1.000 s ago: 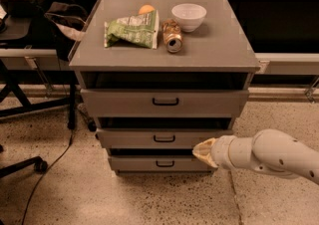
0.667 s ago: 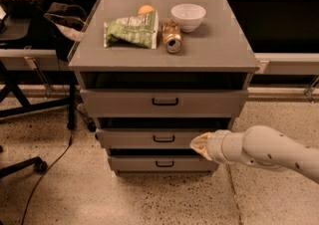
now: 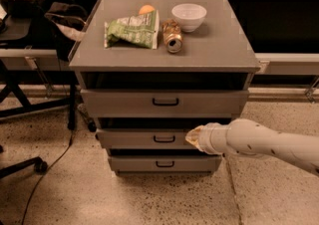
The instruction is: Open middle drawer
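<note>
The middle drawer sits second of three fronts in the grey cabinet, its small black bar handle at the centre. The gripper is at this front, just right of the handle, on a white arm coming in from the cabinet's right; it is shut. The top drawer lies above and the bottom drawer below. On the cabinet's top lie a green snack bag, an orange behind it, a can on its side and a white bowl. Left of the cabinet stands a black chair.
</note>
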{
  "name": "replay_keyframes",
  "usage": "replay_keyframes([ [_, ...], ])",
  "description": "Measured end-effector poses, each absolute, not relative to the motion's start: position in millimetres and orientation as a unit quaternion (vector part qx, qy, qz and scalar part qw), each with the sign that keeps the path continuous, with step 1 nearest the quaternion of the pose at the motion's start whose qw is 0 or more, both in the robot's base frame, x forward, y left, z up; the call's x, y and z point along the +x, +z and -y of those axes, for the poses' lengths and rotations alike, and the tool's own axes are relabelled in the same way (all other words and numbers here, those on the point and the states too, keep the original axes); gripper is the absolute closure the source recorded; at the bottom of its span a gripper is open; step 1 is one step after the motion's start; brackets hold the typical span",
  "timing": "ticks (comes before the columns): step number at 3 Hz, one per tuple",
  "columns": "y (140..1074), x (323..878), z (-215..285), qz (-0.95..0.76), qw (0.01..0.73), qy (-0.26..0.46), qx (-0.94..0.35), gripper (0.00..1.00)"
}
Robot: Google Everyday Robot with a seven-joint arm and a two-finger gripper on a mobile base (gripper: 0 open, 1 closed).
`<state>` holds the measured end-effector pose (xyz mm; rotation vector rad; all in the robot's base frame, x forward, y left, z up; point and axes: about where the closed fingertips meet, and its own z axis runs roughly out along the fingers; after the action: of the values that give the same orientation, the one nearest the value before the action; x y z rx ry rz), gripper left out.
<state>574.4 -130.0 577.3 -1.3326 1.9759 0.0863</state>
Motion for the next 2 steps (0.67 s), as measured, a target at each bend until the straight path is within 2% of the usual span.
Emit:
replay_keyframes([
  [2,573.1,577.1,125.1,-0.773,0.37,0.033,-0.515,1.0],
])
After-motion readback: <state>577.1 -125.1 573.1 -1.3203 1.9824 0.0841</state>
